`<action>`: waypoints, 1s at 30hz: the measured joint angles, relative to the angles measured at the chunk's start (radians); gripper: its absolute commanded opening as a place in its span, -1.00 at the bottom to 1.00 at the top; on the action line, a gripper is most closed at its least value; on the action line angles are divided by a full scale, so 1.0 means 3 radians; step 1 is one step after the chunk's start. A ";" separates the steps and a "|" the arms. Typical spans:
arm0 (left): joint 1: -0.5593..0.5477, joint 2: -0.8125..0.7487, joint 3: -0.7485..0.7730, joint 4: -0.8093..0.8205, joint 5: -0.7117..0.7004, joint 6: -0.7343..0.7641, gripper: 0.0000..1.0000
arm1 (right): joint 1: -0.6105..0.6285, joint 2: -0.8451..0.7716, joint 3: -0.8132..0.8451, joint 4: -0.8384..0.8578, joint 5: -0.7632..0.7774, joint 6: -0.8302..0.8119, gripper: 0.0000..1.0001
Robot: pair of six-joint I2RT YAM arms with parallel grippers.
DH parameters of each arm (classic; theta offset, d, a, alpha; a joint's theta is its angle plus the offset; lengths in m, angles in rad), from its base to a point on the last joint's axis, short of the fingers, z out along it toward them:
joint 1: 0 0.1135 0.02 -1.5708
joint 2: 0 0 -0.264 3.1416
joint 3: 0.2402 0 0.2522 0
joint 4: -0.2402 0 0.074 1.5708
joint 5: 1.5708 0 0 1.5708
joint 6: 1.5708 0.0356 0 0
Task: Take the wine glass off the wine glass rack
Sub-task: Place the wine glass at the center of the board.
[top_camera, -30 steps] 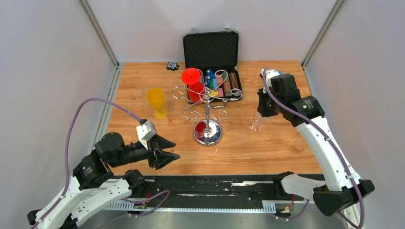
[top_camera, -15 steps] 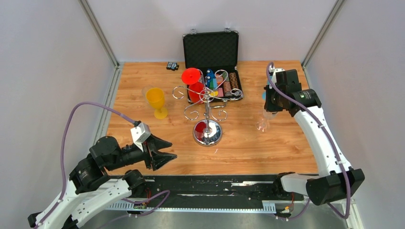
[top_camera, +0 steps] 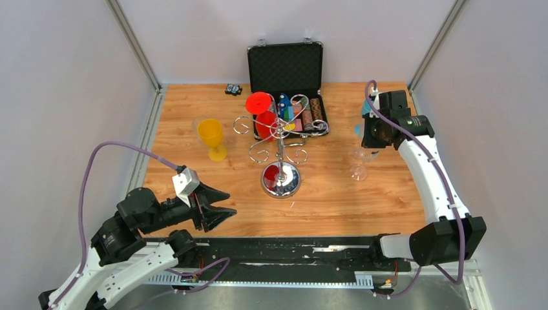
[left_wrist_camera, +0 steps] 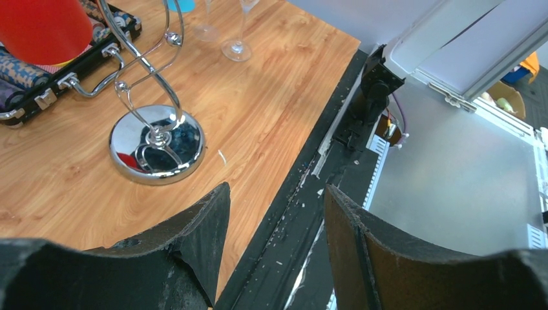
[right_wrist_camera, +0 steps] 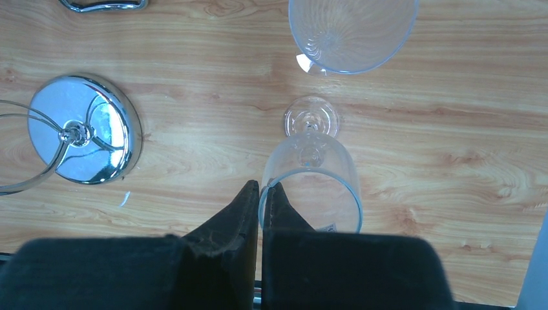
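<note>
The chrome wine glass rack [top_camera: 280, 147] stands mid-table on its round mirrored base, which shows in the left wrist view [left_wrist_camera: 156, 143] and the right wrist view [right_wrist_camera: 81, 129]. A red wine glass [top_camera: 260, 111] hangs upside down from its wire arms. My right gripper [right_wrist_camera: 262, 188] is shut on the rim of a clear wine glass [right_wrist_camera: 311, 169], one finger inside the bowl and one outside. It holds the glass upright at the table's right side [top_camera: 357, 161]. My left gripper [top_camera: 223, 210] is open and empty near the front edge, a short way from the rack.
A yellow wine glass [top_camera: 211, 134] stands at the left. An open black chip case [top_camera: 286, 84] lies behind the rack. A second clear glass [right_wrist_camera: 352, 32] stands just beyond the held one. A small black object [top_camera: 233, 89] lies at the back.
My right arm has moved a little right and down, still holding the clear glass. My left arm has barely moved, still open.
</note>
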 measured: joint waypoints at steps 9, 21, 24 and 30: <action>0.0001 -0.0001 -0.0001 -0.0004 -0.0017 0.0000 0.25 | -0.0041 0.0017 0.0000 0.0022 0.0038 0.0009 -0.64; 0.0000 -0.0014 -0.0001 -0.0023 -0.0056 0.0000 0.30 | -0.0041 0.0013 0.0125 0.0037 0.0158 0.0034 -0.20; 0.0000 -0.0014 -0.0001 -0.0024 -0.0080 -0.0001 0.39 | -0.0041 -0.0038 0.0278 0.0041 0.0114 0.0048 -0.17; 0.0000 -0.0014 -0.0001 -0.0031 -0.0170 -0.0019 0.53 | -0.0039 -0.0319 0.0600 0.0051 -0.0192 0.0113 -0.06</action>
